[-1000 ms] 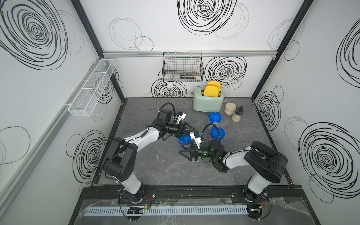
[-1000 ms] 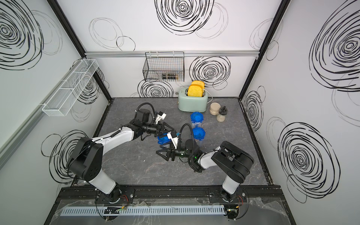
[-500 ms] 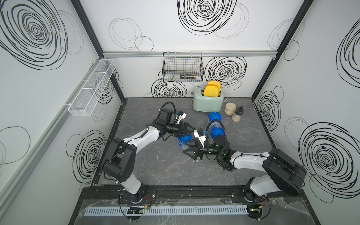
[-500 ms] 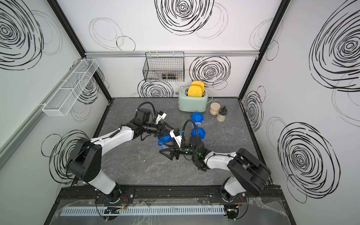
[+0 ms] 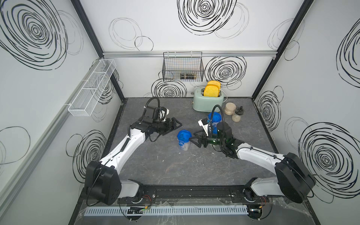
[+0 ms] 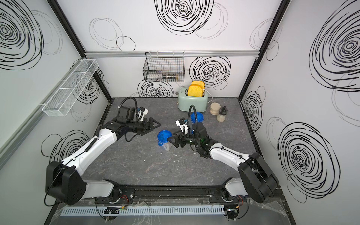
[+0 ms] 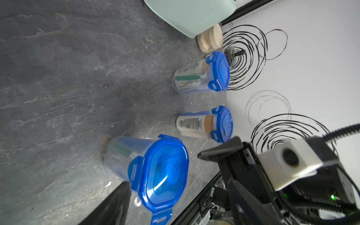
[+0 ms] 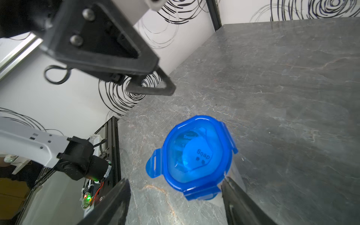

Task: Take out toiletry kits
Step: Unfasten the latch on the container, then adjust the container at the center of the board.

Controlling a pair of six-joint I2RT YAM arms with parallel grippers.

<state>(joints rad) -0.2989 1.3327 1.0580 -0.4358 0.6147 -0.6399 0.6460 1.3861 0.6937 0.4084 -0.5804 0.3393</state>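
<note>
- Slate tabletop [image 5: 155, 167]: container [image 5: 183, 140] upright at centre, toiletry kit [image 7: 119, 151] inside, lid [image 8: 196, 155] on.
- Your right gripper [image 5: 192, 140], at its 3 o'clock, is spread and empty, likely placed to brace it.
- Your left gripper [image 5: 176, 124], at 10 o'clock, is released and holds nothing.

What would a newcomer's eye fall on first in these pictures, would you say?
Probably the bright blue lid of the clear container standing mid-table, with open jaws pointing at it from either side. Next, the two yellow toast slices sticking up from the mint toaster at the back wall, and the black swirls all over the white walls.
</note>
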